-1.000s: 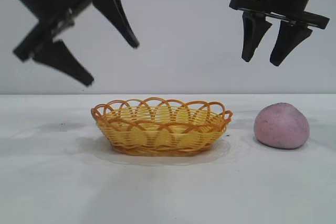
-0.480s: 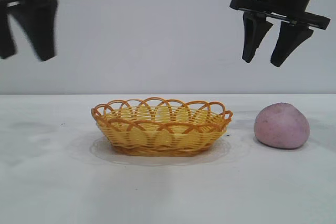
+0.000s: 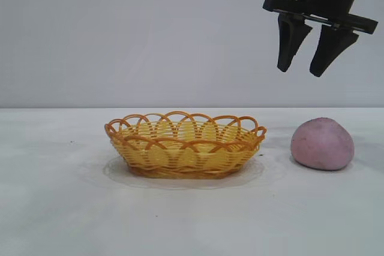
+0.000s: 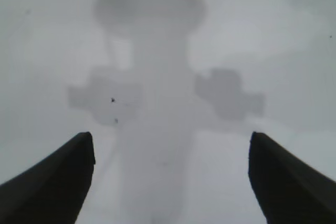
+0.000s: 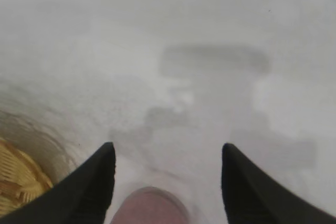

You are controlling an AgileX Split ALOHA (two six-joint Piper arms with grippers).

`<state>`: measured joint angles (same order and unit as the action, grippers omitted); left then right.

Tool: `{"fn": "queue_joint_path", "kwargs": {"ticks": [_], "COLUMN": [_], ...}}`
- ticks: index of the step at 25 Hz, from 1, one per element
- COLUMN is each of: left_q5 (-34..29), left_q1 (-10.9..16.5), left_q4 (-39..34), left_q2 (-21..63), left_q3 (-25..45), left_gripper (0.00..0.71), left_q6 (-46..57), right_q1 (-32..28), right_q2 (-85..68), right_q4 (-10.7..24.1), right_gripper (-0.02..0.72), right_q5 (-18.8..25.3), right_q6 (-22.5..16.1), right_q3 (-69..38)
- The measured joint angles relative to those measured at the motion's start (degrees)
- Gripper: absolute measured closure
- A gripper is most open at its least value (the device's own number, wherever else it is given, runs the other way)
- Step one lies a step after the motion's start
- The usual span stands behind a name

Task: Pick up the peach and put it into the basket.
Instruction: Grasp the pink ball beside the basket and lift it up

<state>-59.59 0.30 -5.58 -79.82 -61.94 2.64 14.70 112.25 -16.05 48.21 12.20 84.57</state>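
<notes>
Sitting on the white table (image 3: 60, 208), the peach (image 3: 322, 143) rests to the right of the basket (image 3: 185, 145), apart from it with bare table between; nothing lies in the basket. Peach is upright on its broad base, slightly pointed top up.

Right gripper (image 3: 305, 71) hangs well above the peach, a little toward the basket side, fingers pointing down, spread partway, holding nothing. In the right wrist view the peach (image 5: 149, 206) shows just at the frame edge between the two dark fingers (image 5: 92, 182), with a corner of the basket (image 5: 18, 182) off to one side. So the gripper (image 5: 165, 150) looks roughly lined up, but not centred, over the fruit.

Left gripper (image 4: 170, 145) is out of the exterior view; its own wrist camera shows both fingers set wide apart over bare table, empty, only its shadow below.

Risks, as I judge them:
- The present opening looks narrower than the peach is wide. Descending like this could put a fingertip on the skin and push the fruit aside, not straddle it.
- Rounded shape, matte skin: an off-centre or high pinch may squeeze it out of the jaws and send it rolling.
- On the carry, a low path could clip the basket's looped rim and shove the light basket along the table.
</notes>
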Motion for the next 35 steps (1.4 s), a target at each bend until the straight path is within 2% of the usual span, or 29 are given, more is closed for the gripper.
{"fn": "queue_joint_path", "kwargs": {"ticks": [5,16,23,30,35], "left_q5": [-2.64,-4.75,-5.54,-5.95,-5.13], "left_q1": [0.0,0.0,0.0,0.0,0.0], "left_q4": [1.73,5.37,5.82,5.82,6.07], "left_q2": [13.04,48.36,66.79,80.22,80.76], "left_q3": [2.35,17.96,26.57,33.07,34.03], "left_gripper": [0.177,0.177,0.177,0.177,0.177], "left_q6": [0.0,0.09,0.09,-0.39,-2.05], "right_q1": [0.0,0.0,0.0,0.0,0.0], "right_q2": [0.0,0.0,-0.53,-3.98,-7.04], "right_q4": [0.0,0.0,0.14,2.45,2.77], "right_gripper": [0.339,0.339,0.339,0.339,0.339], "right_q5": [0.0,0.0,0.85,4.98,9.37], "right_q6": [0.0,0.0,0.0,0.0,0.0], "right_q3": [0.0,0.0,0.0,0.0,0.0]}}
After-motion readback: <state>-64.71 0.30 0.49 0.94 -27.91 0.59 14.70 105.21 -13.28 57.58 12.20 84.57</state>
